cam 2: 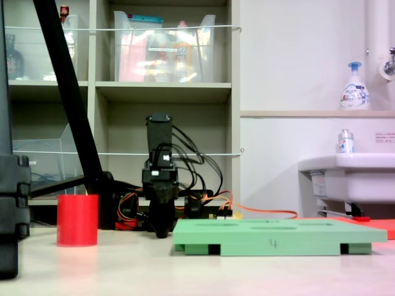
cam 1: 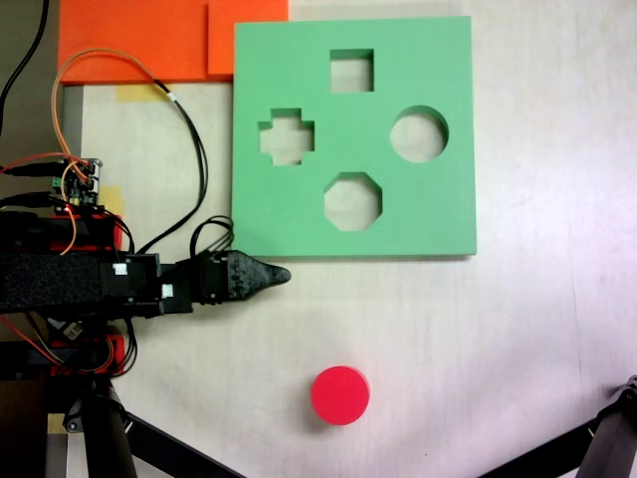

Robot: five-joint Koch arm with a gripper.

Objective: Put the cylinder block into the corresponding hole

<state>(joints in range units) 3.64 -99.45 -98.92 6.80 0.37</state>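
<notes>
The red cylinder block (cam 1: 340, 394) stands upright on the white table, near the first exterior view's bottom centre; in the second exterior view the block (cam 2: 78, 220) is at the left. The green foam board (cam 1: 438, 209) lies flat beyond it, its circular hole (cam 1: 418, 134) on the right side, empty. My gripper (cam 1: 280, 276) is low over the table just off the board's lower-left corner, its jaws together in a point and holding nothing. It is well apart from the block. From the side the gripper (cam 2: 162, 232) points down beside the board (cam 2: 278, 237).
The board also has square (cam 1: 351, 71), cross (cam 1: 287, 136) and octagonal (cam 1: 352, 201) cutouts. Orange foam sheets (cam 1: 149, 40) lie at the top left, with cables (cam 1: 189, 139) and a circuit board (cam 1: 82, 184) by the arm. Tripod legs (cam 1: 109, 438) cross the bottom corners.
</notes>
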